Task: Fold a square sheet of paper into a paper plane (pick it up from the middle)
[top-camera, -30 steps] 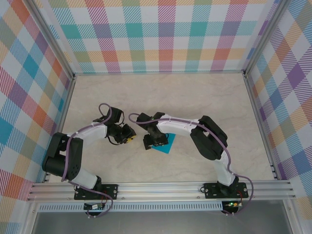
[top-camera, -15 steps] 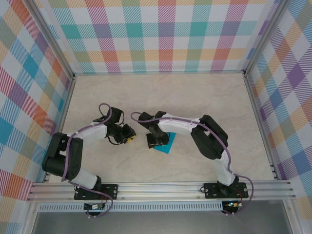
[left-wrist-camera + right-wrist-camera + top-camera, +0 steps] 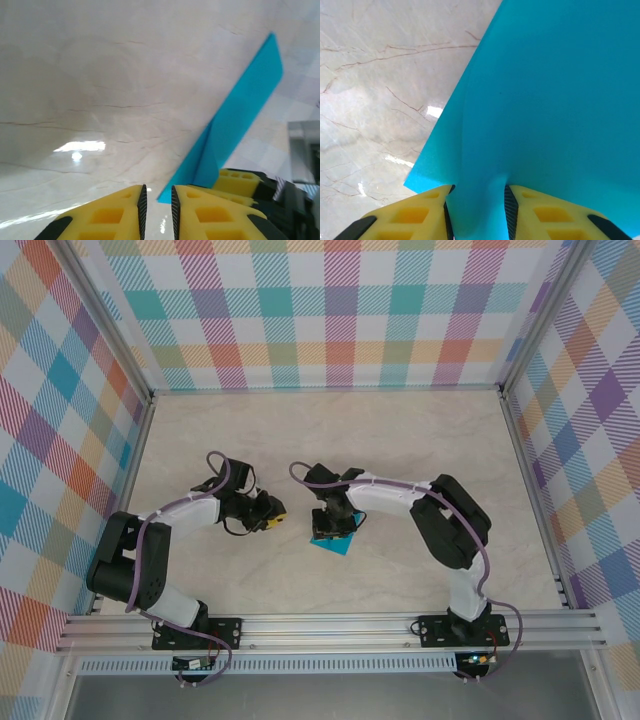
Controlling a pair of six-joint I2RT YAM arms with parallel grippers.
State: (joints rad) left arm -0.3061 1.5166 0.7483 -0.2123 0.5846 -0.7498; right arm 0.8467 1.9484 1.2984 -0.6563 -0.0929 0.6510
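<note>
The square sheet of paper (image 3: 333, 544) is teal-blue and lies on the marble table just right of centre. My right gripper (image 3: 332, 525) points down on its middle. In the right wrist view the paper (image 3: 545, 100) buckles up into a ridge, and the right gripper (image 3: 479, 205) is only part shut around that ridge. My left gripper (image 3: 272, 515) hovers low just left of the sheet. In the left wrist view the left gripper (image 3: 157, 200) shows only a narrow gap with nothing in it. A corner of the paper (image 3: 240, 115) lies right ahead of it, beside a yellow right finger (image 3: 240, 181).
The pale marble table (image 3: 400, 440) is bare around the sheet. Plaid walls on aluminium posts close it in at the back and both sides. An aluminium rail (image 3: 330, 625) with the arm bases runs along the near edge.
The right gripper has slid a little to the right over the sheet and partly closed its jaws, pushing the paper up into a ridge. The left gripper has crept slightly toward the paper.
</note>
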